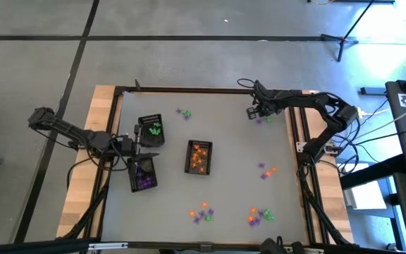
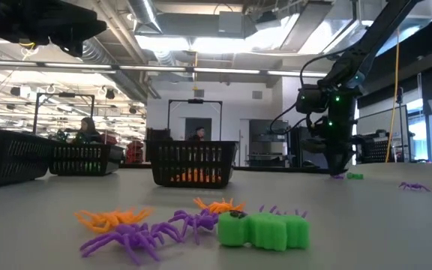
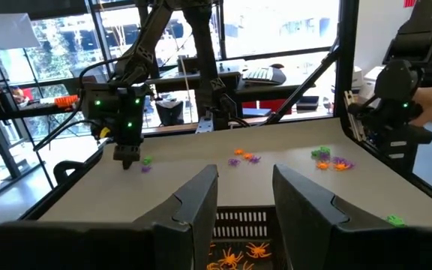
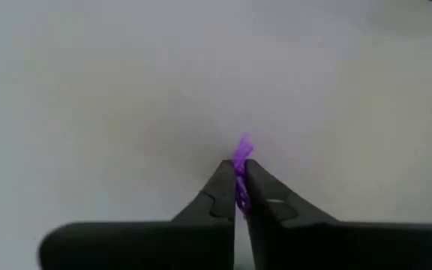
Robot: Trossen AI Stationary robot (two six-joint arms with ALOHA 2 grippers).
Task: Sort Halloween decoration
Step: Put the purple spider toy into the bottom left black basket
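Observation:
Small orange, purple and green trinkets lie in clusters on the grey table: at the far middle [image 1: 184,113], the right [image 1: 266,170] and the near edge [image 1: 201,213] [image 1: 259,215]. My right gripper [image 1: 254,111] points down at the table's far right and is shut on a purple trinket [image 4: 240,161]. A green and a purple trinket [image 1: 264,119] lie beside it. My left gripper [image 1: 136,144] is open and empty, hovering between the tray of green trinkets [image 1: 150,130] and the tray of purple ones [image 1: 144,175]. Its wrist view looks over the tray of orange ones [image 3: 235,251]. My right gripper pinches the purple trinket between its two fingertips [image 4: 223,184]; a small purple piece [image 4: 241,150] sticks out past them. The fingers come from above, pointing down at the table. I cannot tell whether the trinket still rests on the table.
Three black trays stand left of the table's middle; the orange one [image 1: 199,156] is nearest the centre. In the low view, purple and orange spiders [image 2: 148,229] and a green piece [image 2: 265,229] lie close to the camera. A black frame [image 1: 298,141] borders the table.

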